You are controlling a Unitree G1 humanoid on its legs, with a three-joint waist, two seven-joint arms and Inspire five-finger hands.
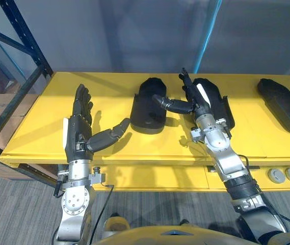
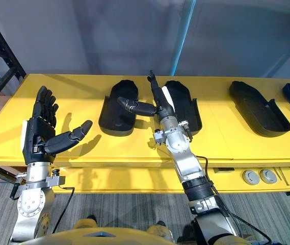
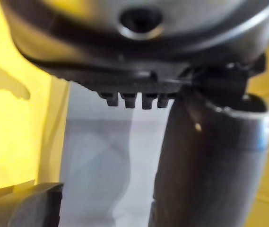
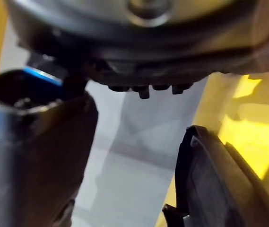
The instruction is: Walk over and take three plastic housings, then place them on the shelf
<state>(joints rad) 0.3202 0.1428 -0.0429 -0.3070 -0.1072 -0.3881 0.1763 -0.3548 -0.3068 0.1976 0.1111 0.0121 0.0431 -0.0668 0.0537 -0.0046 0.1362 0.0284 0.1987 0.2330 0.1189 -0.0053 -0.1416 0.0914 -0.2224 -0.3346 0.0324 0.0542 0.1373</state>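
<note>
I have bare shelf (image 2: 83, 92) left of the first housing (image 2: 115, 121) and some room right of the second housing (image 2: 188, 102); my right hand (image 2: 163, 110) crowds the narrow gap between them.

Showing plain bright yellow on the shelf (image 1: 43, 127); matte black on the housing (image 1: 149, 107) between the hands; black with a white patch on the left hand (image 1: 78, 135) and right hand (image 1: 198, 99); grey with fine darker streaks on the carpet (image 1: 22, 209); dark blue on the rack post (image 1: 25, 35).

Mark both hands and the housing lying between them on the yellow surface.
left hand (image 1: 77, 137), left eye view, on its palm.
right hand (image 1: 201, 106), left eye view, on its palm.
housing (image 1: 146, 109), left eye view, on its middle.
</note>
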